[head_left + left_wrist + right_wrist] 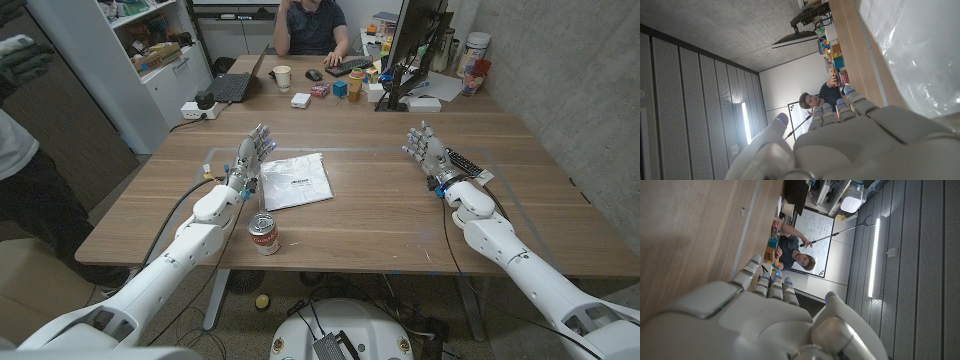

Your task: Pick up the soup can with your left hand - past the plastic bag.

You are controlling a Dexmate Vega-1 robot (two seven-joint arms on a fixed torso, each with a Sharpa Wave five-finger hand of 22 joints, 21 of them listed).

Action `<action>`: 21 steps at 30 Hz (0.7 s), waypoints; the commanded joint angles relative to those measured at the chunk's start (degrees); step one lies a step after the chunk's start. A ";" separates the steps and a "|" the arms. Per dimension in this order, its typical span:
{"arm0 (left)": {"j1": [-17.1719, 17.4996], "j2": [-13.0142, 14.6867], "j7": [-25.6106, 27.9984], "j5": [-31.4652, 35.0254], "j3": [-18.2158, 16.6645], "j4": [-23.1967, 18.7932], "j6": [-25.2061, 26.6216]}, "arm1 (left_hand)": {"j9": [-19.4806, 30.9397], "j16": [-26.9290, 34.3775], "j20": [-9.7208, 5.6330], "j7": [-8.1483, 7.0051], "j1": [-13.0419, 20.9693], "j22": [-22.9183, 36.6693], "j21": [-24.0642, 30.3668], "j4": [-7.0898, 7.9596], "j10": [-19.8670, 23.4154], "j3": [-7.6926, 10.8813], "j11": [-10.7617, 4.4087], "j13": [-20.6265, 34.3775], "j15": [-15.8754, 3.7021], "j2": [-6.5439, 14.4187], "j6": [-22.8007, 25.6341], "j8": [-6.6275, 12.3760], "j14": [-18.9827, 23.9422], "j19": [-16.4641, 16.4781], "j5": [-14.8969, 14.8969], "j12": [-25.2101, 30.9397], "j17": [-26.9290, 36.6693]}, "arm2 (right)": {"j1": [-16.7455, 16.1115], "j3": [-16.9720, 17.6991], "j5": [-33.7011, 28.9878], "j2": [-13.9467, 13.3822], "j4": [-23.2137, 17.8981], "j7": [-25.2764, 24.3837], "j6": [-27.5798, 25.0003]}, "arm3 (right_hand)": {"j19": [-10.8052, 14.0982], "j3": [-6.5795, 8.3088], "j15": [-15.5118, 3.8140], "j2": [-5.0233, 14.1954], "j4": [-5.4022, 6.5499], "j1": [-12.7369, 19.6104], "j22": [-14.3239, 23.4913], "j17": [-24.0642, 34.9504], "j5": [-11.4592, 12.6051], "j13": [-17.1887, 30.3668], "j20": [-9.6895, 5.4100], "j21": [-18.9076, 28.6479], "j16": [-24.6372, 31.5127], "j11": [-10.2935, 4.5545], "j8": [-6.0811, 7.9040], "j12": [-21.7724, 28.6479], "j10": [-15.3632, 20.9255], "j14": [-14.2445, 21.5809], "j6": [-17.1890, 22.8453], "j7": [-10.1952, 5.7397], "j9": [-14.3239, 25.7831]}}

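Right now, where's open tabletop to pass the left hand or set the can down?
Bare wood spans the middle, between the clear plastic bag and the right hand. Crowded: the left hand beside the bag's left edge, and the red-and-white soup can by the left forearm at the near table edge.

An office: laptop [234, 86], monitor [415, 40] (dark), whiteboard [817, 235], shelves [150, 40], person [312, 25] at desk.

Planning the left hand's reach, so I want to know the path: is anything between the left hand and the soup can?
Nothing visible blocks it. The soup can stands upright near the table's front edge, beside the left forearm and nearer the robot than the left hand. The plastic bag lies beside that hand, beyond the can, not between them.
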 commanded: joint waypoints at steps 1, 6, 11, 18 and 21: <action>3.37 2.58 1.93 1.35 -0.67 -5.15 0.58 | 0.15 0.34 0.80 -0.06 0.14 0.13 0.42 -0.18 -0.58 0.31 -0.09 0.09 -0.18 3.22 0.12 0.22 -0.52 0.92 0.33 0.34 0.12 | -2.83 7.20 -5.30 5.90 -1.57 5.99 -4.34 | 0.48 0.42 0.44 0.23 -0.04 0.22 0.20 0.26 0.30 0.24 0.06 0.41 0.41 -0.06 0.38 0.27 0.45 -0.11 0.45 -0.18 0.09; 3.81 5.09 3.05 3.83 -0.77 -8.21 1.53 | 0.13 0.32 0.79 -1.22 1.78 -0.06 0.37 -2.55 -0.05 0.15 -1.35 0.05 -0.80 0.90 1.44 0.61 -0.25 1.67 -0.03 0.45 -0.17 | -3.49 9.64 -7.62 8.04 -1.97 7.49 -5.13 | 0.46 0.40 0.44 0.23 -0.04 0.23 0.20 0.26 0.30 0.24 0.06 0.41 0.40 -0.12 0.39 0.27 0.44 -0.16 0.46 -0.16 0.09; 4.28 8.34 3.63 6.10 -1.20 -11.69 3.21 | 0.10 0.55 0.21 -2.59 4.05 -0.16 0.36 -5.21 1.09 0.53 -1.97 0.04 -1.70 -0.34 3.02 0.91 0.78 2.67 -0.34 0.66 -0.27 | -4.60 11.66 -9.25 9.68 -2.85 8.05 -5.69 | 0.47 0.38 0.46 0.22 -0.04 0.22 0.20 0.26 0.30 0.24 0.05 0.41 0.42 -0.06 0.40 0.27 0.47 -0.12 0.46 -0.18 0.09; 4.49 11.68 3.21 8.54 -1.79 -15.01 4.12 | 0.09 0.55 0.05 -4.89 5.74 -0.18 0.29 -7.31 1.45 0.63 -2.00 0.06 -1.87 -1.38 3.34 0.69 1.28 3.32 -0.52 0.56 -0.27 | -5.42 13.38 -10.94 11.35 -3.57 8.75 -6.05 | 0.47 0.35 0.46 0.20 -0.03 0.21 0.20 0.26 0.30 0.24 0.05 0.41 0.43 -0.03 0.40 0.27 0.45 -0.10 0.47 -0.14 0.09; 4.65 12.59 3.03 9.27 -2.24 -16.01 3.76 | 0.10 0.55 0.05 -6.14 6.27 -0.16 0.24 -8.01 1.52 0.58 -2.06 0.08 -1.92 -1.79 3.27 0.54 1.43 3.49 -0.57 0.51 -0.26 | -5.59 13.85 -11.45 11.90 -3.72 9.06 -6.09 | 0.46 0.33 0.44 0.20 -0.03 0.20 0.20 0.27 0.29 0.24 0.06 0.41 0.43 0.02 0.40 0.23 0.37 -0.11 0.45 -0.15 0.09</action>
